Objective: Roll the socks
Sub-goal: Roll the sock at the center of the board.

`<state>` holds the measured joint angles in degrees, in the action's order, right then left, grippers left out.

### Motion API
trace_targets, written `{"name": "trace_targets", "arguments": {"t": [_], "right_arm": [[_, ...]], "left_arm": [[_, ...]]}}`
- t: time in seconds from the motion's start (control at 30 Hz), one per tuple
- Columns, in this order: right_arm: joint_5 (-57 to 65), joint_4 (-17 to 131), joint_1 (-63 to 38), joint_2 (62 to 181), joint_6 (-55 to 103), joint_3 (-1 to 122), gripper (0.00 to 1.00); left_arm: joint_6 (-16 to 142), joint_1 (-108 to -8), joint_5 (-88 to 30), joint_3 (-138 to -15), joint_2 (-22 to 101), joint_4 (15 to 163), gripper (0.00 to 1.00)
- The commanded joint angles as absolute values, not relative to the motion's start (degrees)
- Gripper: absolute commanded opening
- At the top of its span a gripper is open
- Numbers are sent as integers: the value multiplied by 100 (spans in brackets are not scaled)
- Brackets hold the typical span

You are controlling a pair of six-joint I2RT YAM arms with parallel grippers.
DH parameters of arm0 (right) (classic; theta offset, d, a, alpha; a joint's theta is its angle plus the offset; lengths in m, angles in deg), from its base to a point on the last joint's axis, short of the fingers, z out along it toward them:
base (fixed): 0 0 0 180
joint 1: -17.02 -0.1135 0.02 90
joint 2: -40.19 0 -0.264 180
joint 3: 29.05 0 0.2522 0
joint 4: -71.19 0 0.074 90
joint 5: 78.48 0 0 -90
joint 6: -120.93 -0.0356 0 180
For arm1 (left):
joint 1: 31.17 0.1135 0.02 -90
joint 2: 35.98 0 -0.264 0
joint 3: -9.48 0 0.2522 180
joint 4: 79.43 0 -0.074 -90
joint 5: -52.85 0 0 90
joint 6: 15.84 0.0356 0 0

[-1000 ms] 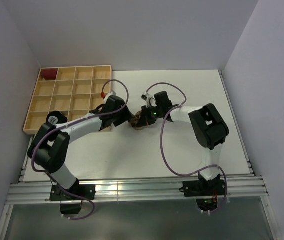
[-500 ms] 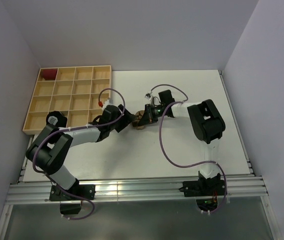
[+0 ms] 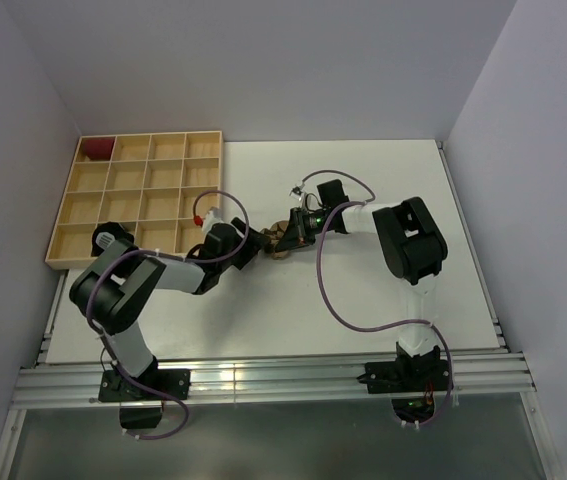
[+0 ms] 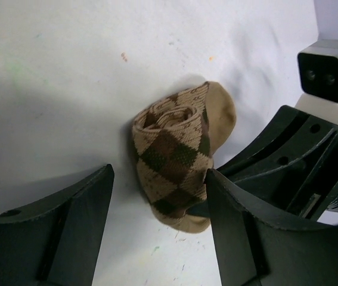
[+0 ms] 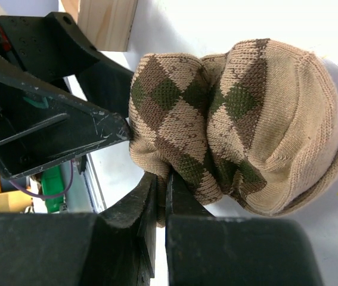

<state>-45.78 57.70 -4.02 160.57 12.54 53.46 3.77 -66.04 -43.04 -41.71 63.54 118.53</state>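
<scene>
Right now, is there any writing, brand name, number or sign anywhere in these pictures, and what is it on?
None: no text can be read in any view.
The tan argyle sock shows only its diamond pattern, with no label.
The wooden tray and the table are unmarked; the table's small coloured specks are not letters.
The left gripper and right gripper are plain black, with no marking visible.

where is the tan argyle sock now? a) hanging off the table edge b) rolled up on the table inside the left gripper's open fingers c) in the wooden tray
b: the tan argyle sock lies rolled on the white table, with the open left gripper straddling it.
</scene>
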Motion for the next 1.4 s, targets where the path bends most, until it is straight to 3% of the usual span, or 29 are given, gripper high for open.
{"name": "trace_targets", "arguments": {"t": [0.0,0.2,0.33,0.47,0.53,0.7,0.97,1.1,1.37], "right_arm": [[-4025,5066,-451,16473,1282,5212,0],[-4043,5048,-451,16491,1265,5203,0],[-3990,5162,-451,16456,1168,5150,0],[-3771,5435,-460,16079,1098,4896,0],[-3491,5557,-478,15885,1150,4791,8],[-2524,5725,-671,14919,1361,4334,35],[568,7051,-1618,13013,2055,2946,59],[1906,7745,-2401,12642,2687,2462,71],[3067,8282,-3263,13123,3690,2706,77]], "left_arm": [[305,-6624,-4445,-4251,6640,12442,69],[279,-6624,-4366,-4321,7009,12540,59],[428,-6632,-4234,-4454,7124,12364,37],[771,-6685,-4313,-4656,7124,11916,24],[841,-6685,-4287,-4726,7107,11635,17],[1235,-6703,-4260,-5112,7115,10642,16],[1702,-6703,-4208,-6017,7265,8806,14],[1966,-6694,-4111,-6378,7362,8190,14],[2388,-6694,-3768,-6976,7476,7205,15]]}}
